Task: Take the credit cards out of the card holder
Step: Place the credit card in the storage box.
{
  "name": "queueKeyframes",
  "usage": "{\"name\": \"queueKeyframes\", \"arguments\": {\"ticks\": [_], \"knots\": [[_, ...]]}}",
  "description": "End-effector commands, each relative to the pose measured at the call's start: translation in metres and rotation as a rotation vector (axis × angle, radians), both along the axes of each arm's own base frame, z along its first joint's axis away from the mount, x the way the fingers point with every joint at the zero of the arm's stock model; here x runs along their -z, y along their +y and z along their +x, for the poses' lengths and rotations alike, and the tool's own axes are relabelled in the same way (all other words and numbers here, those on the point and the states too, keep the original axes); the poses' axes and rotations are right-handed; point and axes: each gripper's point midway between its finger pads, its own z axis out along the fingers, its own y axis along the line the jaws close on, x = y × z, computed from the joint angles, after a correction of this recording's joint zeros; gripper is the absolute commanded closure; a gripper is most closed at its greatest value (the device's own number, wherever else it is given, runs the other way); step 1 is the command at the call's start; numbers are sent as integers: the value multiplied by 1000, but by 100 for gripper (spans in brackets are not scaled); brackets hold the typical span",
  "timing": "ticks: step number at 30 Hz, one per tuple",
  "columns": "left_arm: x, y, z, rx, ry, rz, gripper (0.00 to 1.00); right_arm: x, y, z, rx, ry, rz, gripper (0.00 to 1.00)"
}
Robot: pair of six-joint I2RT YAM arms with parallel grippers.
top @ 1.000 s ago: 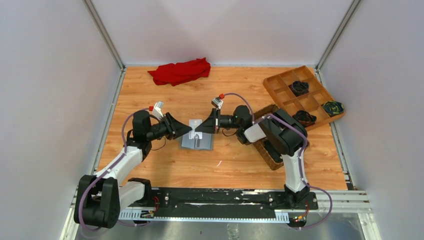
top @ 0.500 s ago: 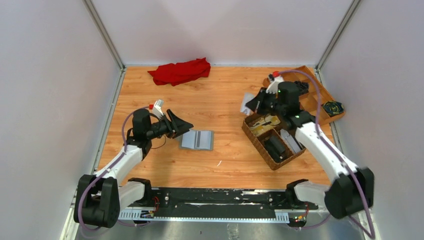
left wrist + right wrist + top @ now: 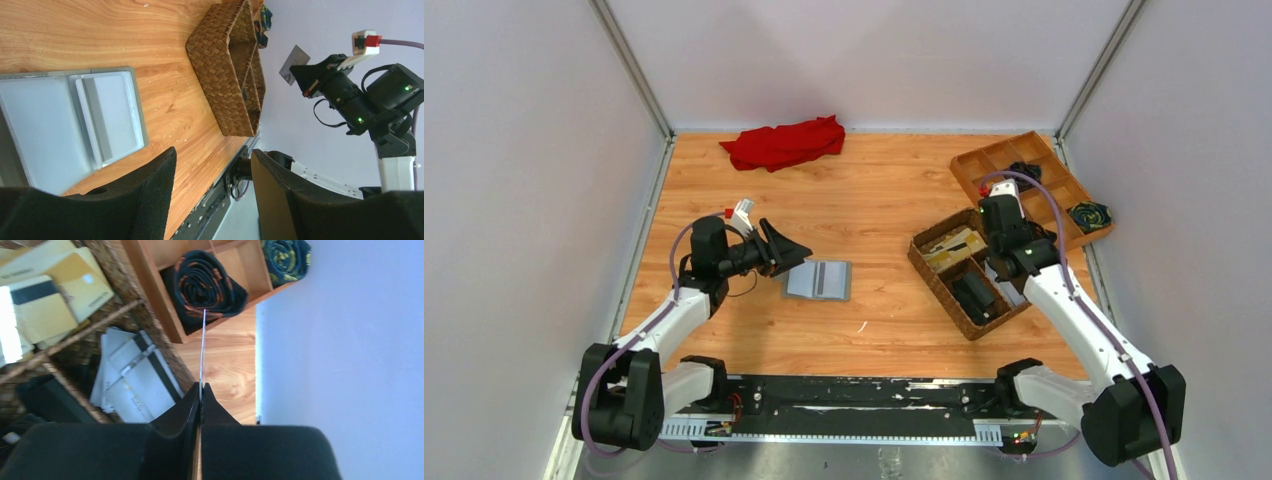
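Card holder (image 3: 819, 280) open and flat on the table (image 3: 874, 200), just beyond the left gripper (image 3: 790, 256), jaws spread with nothing between, tips raised by the holder's left edge. Right gripper (image 3: 200, 390) pinched tight on a pale credit card (image 3: 202, 347) seen edge-on, above the spot where the woven basket (image 3: 939, 285) and the wooden tray (image 3: 980, 178) sit side by side. Bare wood between holder and basket; red cloth (image 3: 784, 142) well apart at the far edge.
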Motion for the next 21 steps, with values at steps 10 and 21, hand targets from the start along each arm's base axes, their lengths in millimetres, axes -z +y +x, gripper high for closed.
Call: {"name": "queueKeyframes", "arguments": {"ticks": [10, 21], "knots": [[-4, -4, -2, 41, -22, 2, 41, 58, 1, -2, -48, 214, -71, 100], [1, -4, -3, 51, -13, 7, 42, 91, -2, -13, -26, 305, -83, 100]]}}
